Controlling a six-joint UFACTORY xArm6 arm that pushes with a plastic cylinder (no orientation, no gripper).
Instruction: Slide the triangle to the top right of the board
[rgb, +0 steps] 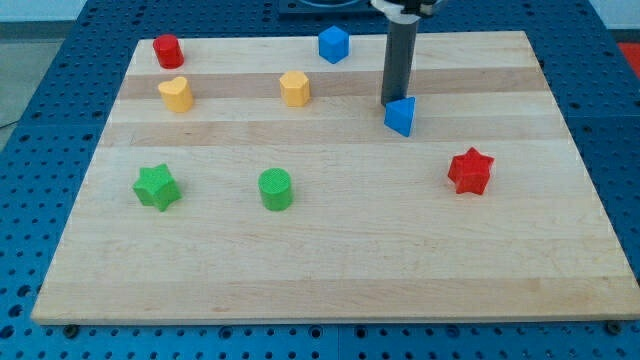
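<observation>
A blue triangle block (401, 116) lies on the wooden board (330, 260), right of centre in the upper half. My tip (391, 104) is at the triangle's upper left edge, touching or almost touching it. The dark rod rises straight up from there to the view's top.
A blue cube (333, 44) sits near the top edge, a red cylinder (167, 50) at the top left. A yellow heart (176, 94) and a yellow hexagon (295, 88) lie left of the tip. A green star (157, 187), green cylinder (276, 189) and red star (470, 171) lie lower.
</observation>
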